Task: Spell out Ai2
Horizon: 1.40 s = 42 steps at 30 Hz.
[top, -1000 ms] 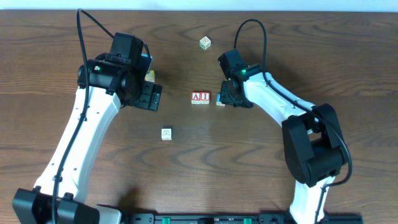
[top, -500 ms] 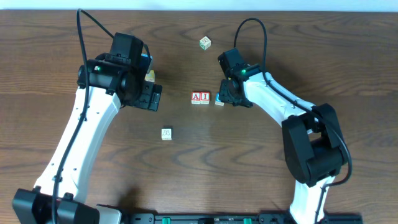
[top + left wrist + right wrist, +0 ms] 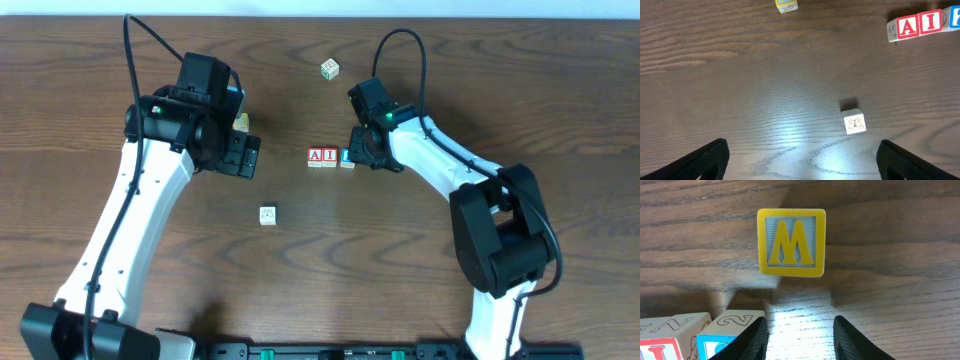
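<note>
The red "A" cube and red "I" cube stand side by side at mid-table, with the blue "2" cube close against the right of the "I". They also show in the left wrist view: "A" cube, "I" cube, blue cube. My right gripper is open and empty. Its left finger rests beside the "2" cube, with the "I" cube further left. My left gripper hangs wide open over bare table.
A yellow "M" cube lies just ahead of the right gripper. A white cube with a faint mark sits below centre. Another yellow cube lies by the left arm. A pale cube sits at the back.
The blue "2" cube has shifted left to sit beside the "I" cube, with the right gripper following it. The right jaws have parted slightly. The left arm has not moved.
</note>
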### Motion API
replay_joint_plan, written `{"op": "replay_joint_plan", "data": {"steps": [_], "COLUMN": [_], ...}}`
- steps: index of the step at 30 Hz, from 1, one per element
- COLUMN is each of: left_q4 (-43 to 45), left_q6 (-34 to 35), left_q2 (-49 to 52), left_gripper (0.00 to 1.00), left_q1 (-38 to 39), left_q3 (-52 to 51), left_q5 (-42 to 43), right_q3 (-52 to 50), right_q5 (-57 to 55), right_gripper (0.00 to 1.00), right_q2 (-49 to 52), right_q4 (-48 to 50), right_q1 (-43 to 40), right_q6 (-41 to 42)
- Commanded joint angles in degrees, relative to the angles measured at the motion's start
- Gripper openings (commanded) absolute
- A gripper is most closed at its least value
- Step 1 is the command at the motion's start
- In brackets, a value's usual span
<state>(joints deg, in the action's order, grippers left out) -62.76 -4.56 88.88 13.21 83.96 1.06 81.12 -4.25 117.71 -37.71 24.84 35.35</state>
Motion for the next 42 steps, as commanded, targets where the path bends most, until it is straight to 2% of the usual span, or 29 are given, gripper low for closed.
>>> {"op": "replay_joint_plan", "data": {"steps": [1,13,17,31,42], "left_q4": [-0.1,-0.1,-0.1,-0.1,-0.1], "left_q6": [-0.6,-0.6,-0.6,-0.6,-0.6], "left_q2": [0.5,0.5,0.5,0.5,0.5], "left_gripper": [0.96,0.95,0.95,0.95,0.95], "left_q1": [-0.1,-0.1,-0.1,-0.1,-0.1], "left_q3": [0.0,0.0,0.0,0.0,0.0], "left_q5": [-0.6,-0.6,-0.6,-0.6,-0.6], "right_q3": [-0.3,-0.3,-0.3,-0.3,-0.3], "right_q5": [-0.1,0.0,0.3,1.2,-5.3], "right_gripper": [0.42,0.43,0.49,0.49,0.49], "right_q2": [0.4,0.4,0.4,0.4,-1.4], "right_q4": [0.3,2.0,2.1,0.8,-2.2], "right_q1": [0.4,0.4,0.4,0.7,-1.9], "right_q6": [-0.7,-1.2,-1.2,-1.1,-1.8]}}
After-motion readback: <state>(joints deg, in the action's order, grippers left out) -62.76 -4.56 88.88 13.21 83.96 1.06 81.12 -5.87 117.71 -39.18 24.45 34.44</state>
